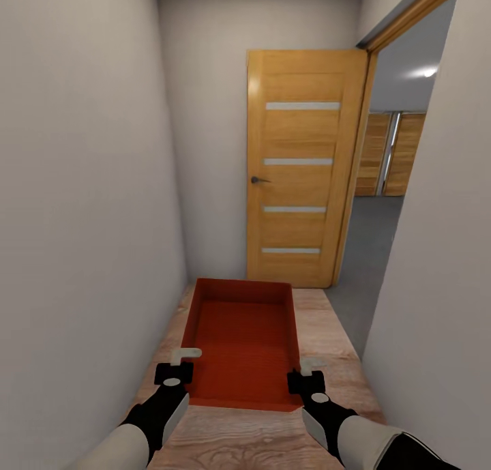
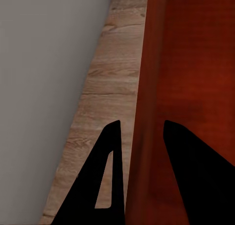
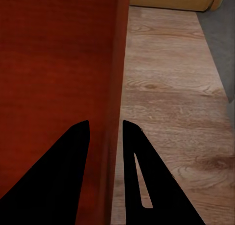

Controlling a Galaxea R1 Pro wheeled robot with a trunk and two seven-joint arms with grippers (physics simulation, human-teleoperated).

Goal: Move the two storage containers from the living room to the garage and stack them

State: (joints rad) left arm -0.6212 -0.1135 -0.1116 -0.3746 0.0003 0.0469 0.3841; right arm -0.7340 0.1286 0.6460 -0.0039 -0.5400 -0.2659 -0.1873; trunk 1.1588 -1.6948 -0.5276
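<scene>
Grey-white walls (image 1: 82, 183) hem my narrow corridor; wooden door (image 1: 303, 166) stands open ahead, grey floor (image 1: 372, 252) beyond it. Wood planks (image 1: 252, 443) run underneath. I carry one orange-red storage container (image 1: 242, 344) low before me, above the planks. Left gripper (image 1: 174, 373) is clamped on its left wall, right gripper (image 1: 305, 380) on its right wall.

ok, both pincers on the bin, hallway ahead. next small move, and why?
Probably roll forward, veering right toward the doorway opening. The orange-red rectangular container is clamped by its side walls in the left pincer and right pincer; the wooden door stands open, grey floor beyond.
</scene>
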